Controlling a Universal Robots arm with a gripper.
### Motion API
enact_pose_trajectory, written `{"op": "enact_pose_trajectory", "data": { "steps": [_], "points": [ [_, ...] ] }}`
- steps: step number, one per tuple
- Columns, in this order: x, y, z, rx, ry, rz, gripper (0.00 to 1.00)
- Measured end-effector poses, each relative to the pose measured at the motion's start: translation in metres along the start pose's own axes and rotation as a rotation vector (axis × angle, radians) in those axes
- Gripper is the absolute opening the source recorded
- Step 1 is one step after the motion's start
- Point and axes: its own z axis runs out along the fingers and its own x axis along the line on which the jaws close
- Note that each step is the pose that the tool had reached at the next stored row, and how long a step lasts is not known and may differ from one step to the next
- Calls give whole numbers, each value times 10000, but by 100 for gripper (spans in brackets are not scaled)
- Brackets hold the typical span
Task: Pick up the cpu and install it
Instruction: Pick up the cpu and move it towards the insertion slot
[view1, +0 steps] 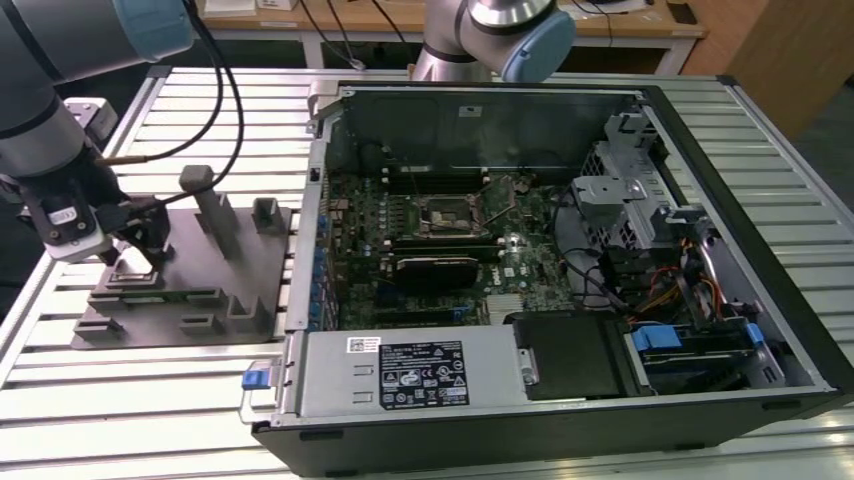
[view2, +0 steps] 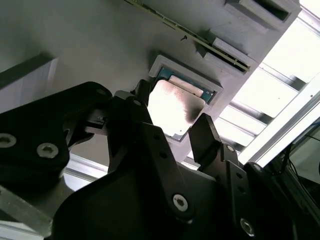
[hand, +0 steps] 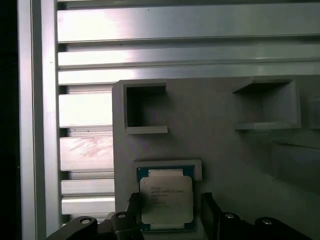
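In the exterior view, the gripper (view1: 136, 250) hangs low over the grey tray (view1: 174, 310), near the tray's edge at the exterior view's left. In the second wrist view, the cpu (view2: 175, 107) lies flat, recessed in the tray, straight ahead of the gripper, whose fingers (view2: 204, 134) stand apart, one on each side. In the first wrist view, the cpu (hand: 166, 199) sits between the parted fingers (hand: 209, 210), not yet clamped.
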Motion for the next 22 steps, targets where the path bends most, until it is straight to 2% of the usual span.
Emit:
{"op": "enact_pose_trajectory", "data": {
  "steps": [14, 15, 16, 22],
  "points": [
    [9, -1, 16, 1, -2, 0, 59],
    [10, -1, 17, 1, -3, 0, 60],
    [9, -1, 17, 1, -2, 0, 66],
    [9, -1, 37, -8, -41, -2, 66]
  ]
}}
